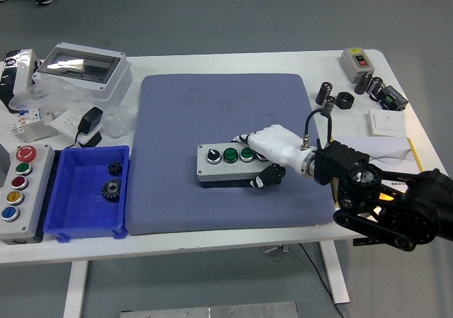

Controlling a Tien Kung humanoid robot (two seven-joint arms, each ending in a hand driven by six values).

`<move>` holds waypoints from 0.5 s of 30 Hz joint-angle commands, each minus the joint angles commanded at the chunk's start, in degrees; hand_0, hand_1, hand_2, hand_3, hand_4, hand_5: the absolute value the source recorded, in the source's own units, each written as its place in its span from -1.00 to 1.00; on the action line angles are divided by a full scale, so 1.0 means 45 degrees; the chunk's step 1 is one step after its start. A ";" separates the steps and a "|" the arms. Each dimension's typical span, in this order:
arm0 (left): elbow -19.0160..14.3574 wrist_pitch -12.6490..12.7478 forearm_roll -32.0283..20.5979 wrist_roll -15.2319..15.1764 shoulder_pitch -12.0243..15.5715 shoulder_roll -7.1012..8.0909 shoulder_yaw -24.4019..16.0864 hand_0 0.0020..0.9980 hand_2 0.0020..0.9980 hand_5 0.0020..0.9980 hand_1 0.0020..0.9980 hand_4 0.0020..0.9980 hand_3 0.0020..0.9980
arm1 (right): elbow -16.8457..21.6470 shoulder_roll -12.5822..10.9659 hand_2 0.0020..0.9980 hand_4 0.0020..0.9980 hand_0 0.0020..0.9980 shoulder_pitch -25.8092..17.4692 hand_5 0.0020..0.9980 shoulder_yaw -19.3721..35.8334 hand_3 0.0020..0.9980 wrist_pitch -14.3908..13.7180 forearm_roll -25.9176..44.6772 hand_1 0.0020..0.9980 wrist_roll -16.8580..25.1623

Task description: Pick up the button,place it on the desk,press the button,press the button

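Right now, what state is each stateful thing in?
button box: flat on the blue mat, gripped at its right end
right robot hand: shut on the button box
blue bin: open, holding two gears
clear-lid enclosure: lid closed

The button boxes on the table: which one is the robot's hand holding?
The grey button box with two green buttons, on the blue mat, is in the right hand. The box with coloured buttons lies untouched at the left edge.
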 joint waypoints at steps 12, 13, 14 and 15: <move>-0.0015 -0.0025 0.0025 0.0065 0.0070 -0.0027 0.0023 0.39 0.23 -0.25 0.29 0.40 0.35 | 0.0155 -0.0128 0.89 -0.37 0.99 -0.0184 -0.81 -0.0018 0.98 0.0336 0.1079 0.85 -0.0219; -0.0017 -0.0027 0.0032 0.0072 0.0075 -0.0034 0.0017 0.39 0.23 -0.25 0.29 0.40 0.35 | 0.0167 -0.0138 0.89 -0.37 0.99 -0.0189 -0.81 -0.0013 0.98 0.0351 0.1130 0.85 -0.0219; -0.0016 -0.0028 0.0032 0.0070 0.0079 -0.0037 0.0016 0.39 0.23 -0.25 0.29 0.40 0.35 | 0.0177 -0.0151 0.89 -0.37 0.99 -0.0188 -0.81 -0.0010 0.98 0.0348 0.1160 0.85 -0.0216; -0.0014 -0.0024 0.0027 0.0066 0.0084 -0.0042 0.0015 0.39 0.23 -0.25 0.29 0.40 0.35 | 0.0209 -0.0180 0.89 -0.37 0.99 -0.0182 -0.81 -0.0009 0.98 0.0367 0.1274 0.85 -0.0212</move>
